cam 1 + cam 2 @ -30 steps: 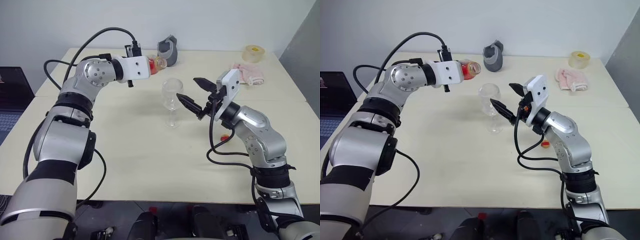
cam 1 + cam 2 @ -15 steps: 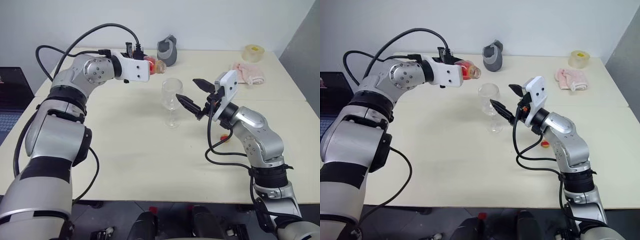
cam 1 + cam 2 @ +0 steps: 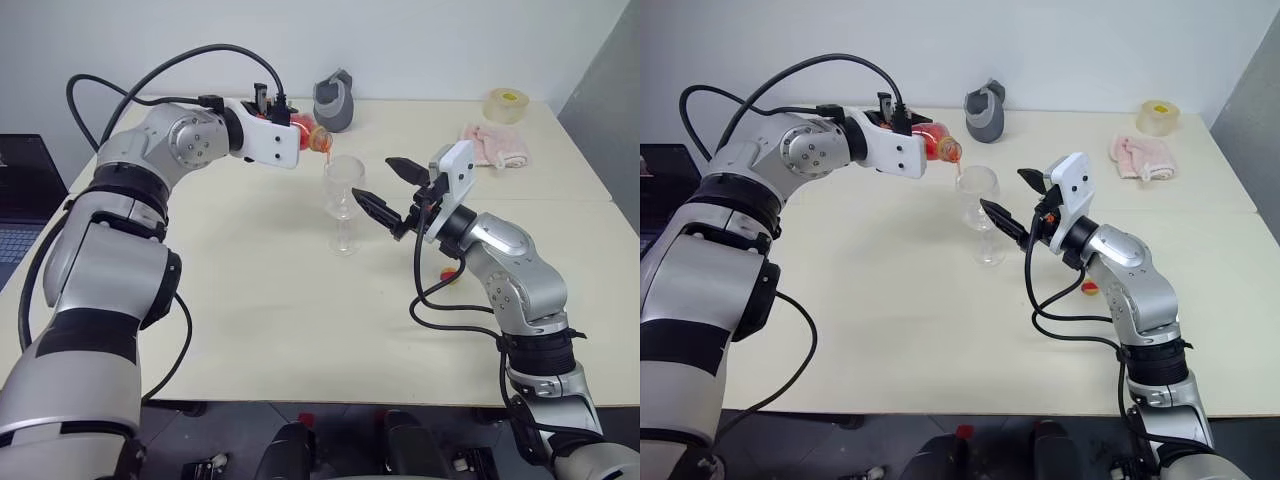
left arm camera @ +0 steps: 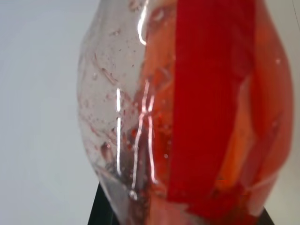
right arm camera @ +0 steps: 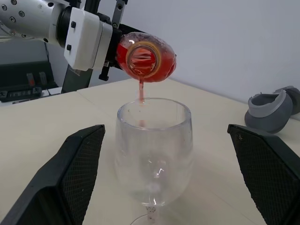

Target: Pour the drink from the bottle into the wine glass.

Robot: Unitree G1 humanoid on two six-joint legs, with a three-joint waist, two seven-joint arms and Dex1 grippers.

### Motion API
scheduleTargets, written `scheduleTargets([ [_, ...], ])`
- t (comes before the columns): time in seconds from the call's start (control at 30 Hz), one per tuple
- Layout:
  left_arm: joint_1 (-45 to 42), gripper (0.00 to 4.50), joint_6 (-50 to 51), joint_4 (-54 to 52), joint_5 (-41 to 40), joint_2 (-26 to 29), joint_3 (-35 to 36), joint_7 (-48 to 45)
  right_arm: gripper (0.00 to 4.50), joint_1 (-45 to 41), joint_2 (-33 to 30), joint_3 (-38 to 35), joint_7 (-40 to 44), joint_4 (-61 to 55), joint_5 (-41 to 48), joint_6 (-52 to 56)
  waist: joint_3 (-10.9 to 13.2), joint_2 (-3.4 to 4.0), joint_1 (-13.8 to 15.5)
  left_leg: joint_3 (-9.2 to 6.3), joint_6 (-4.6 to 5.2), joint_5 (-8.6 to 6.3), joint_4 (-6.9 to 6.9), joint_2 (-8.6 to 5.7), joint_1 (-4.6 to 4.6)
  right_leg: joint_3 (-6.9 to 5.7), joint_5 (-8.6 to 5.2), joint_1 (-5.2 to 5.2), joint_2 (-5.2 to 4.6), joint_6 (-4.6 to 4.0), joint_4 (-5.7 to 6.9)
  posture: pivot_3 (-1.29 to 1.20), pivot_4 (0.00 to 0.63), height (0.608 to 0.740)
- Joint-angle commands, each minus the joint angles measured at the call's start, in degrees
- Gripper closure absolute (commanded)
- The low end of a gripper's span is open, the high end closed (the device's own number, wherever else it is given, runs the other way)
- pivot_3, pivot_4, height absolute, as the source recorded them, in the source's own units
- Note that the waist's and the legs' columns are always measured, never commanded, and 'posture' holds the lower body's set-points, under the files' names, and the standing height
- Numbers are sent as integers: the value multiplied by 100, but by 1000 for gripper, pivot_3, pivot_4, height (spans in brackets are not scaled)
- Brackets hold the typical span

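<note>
My left gripper (image 3: 298,127) is shut on the bottle (image 3: 308,136), a small clear bottle tipped mouth-down just above the wine glass (image 3: 343,188). A thin stream of red-orange drink (image 5: 140,90) falls from the open mouth of the bottle (image 5: 145,57) into the bowl of the wine glass (image 5: 153,140). The glass stands upright on the table. My right gripper (image 3: 385,187) is open, its fingers (image 5: 75,173) just to the right of the bowl, pointing at it without touching it. In the left wrist view the bottle (image 4: 187,112) shows red label and drink inside.
At the table's back stand a grey object (image 3: 335,100), a tape roll (image 3: 506,105) and a pink cloth (image 3: 495,145). A small red and yellow thing (image 3: 1091,290) lies beside my right arm. A laptop (image 3: 15,200) sits at the far left.
My left wrist has rolled, tipping the bottle's mouth down over the glass, and the drink has started to flow. The right gripper has stayed still and open.
</note>
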Motion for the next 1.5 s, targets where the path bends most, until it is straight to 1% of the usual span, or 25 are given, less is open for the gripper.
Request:
scheduleTargets([
  [0.03,-306,3583,-94,-57,29,131,-5,192,0,-102,2,-31,35,-133,9,-178,0,0,0,0,0,0,0,0,0,0,0,0,0,0,0,0,150,740],
  [1.5,-666,3583,-138,44,476,203,-370,603,0,8,-6,55,72,-257,14,-233,0,0,-121,-1,2,2,3,-1,0,0,0,-2,-1,0,8,0,150,740],
])
